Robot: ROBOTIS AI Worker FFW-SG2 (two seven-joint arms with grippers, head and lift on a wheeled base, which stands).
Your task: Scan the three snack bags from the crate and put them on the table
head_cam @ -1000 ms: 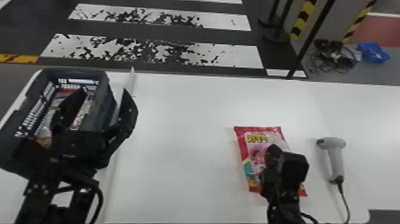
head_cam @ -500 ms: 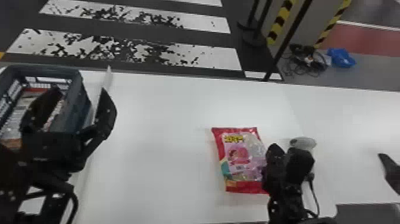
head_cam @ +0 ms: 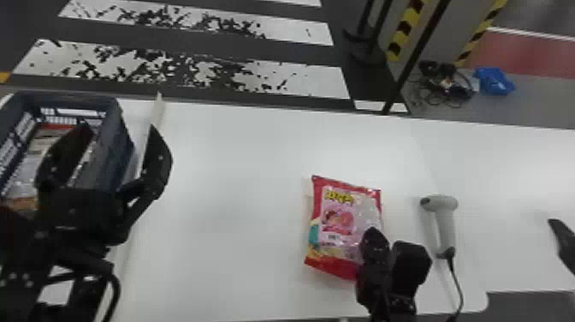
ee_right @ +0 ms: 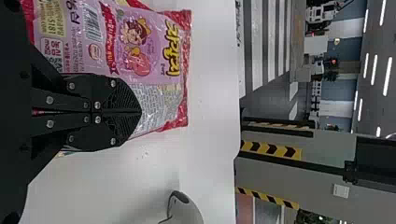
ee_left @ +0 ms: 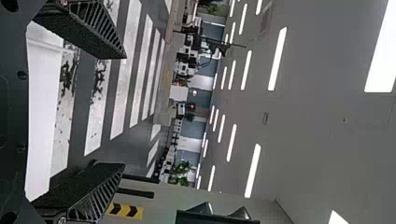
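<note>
The likeliest trouble sits around the red-and-pink snack bag, which lies on the white bench to the left of the barcode scanner, my landmark here. The right hand, on the scanner's left and overlapping the bag in the head view, has its fingers pressed together with nothing seen between the tips; whether a fold of film is caught farther in, I cannot tell. If film is pinched, lifting would drag or swing the bag; if it is not, a sideways sweep with closed-up fingers could skid the slick packet into the scanner or turn its printed side away. The barcode faces up, which should suit scanning, but the film is glossy and creased, so glare or a wrinkle across the bars might spoil a read. The next step is probably to go for the scanner: reaching in with the fingers together would knock it rather than take it, so they need to part first, and its cable, trailing on the near side, could snag. The left hand, fingers apart and empty, hangs well left of the scanner by the crate; lowered carelessly there, one finger might catch the wall. Packets lie inside the crate, so the job looks unfinished.
</note>
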